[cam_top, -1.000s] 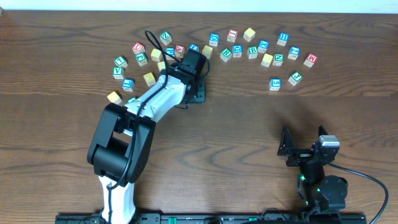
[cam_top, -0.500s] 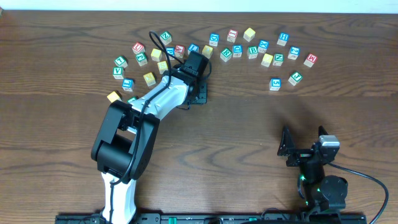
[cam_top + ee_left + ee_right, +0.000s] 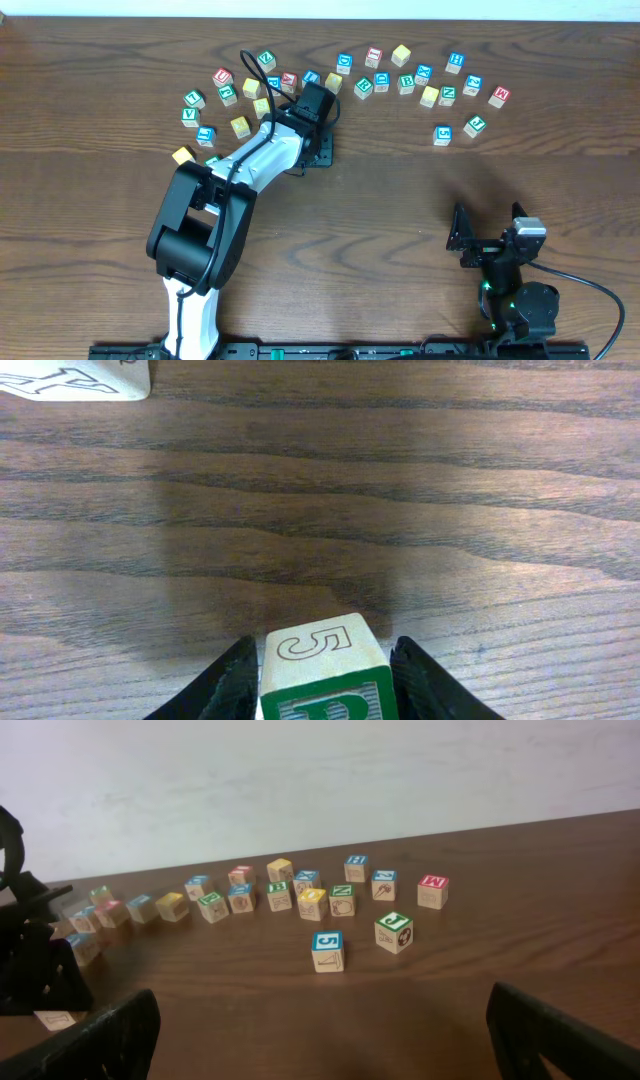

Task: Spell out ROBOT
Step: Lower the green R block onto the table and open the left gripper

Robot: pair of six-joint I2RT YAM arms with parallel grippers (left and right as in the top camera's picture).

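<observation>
Several wooden letter blocks [image 3: 381, 80] lie in an arc across the far side of the table. My left gripper [image 3: 316, 152] reaches just in front of that arc. In the left wrist view it [image 3: 322, 678] is opening around a block [image 3: 322, 660] with an outlined 5 on top and a green letter face cut off by the frame edge. A shadow lies on the wood ahead of it. My right gripper [image 3: 470, 240] is open and empty near the front right; in the right wrist view its fingers [image 3: 320, 1040] stand wide apart over bare wood.
A blue 5 block [image 3: 442, 134] and a green block [image 3: 474, 126] sit a little in front of the arc's right end, also in the right wrist view [image 3: 327, 951]. A pale block [image 3: 75, 378] lies at the left wrist view's top left.
The left arm shifted slightly to the right one second ago and has held still since. The right arm has not moved.
</observation>
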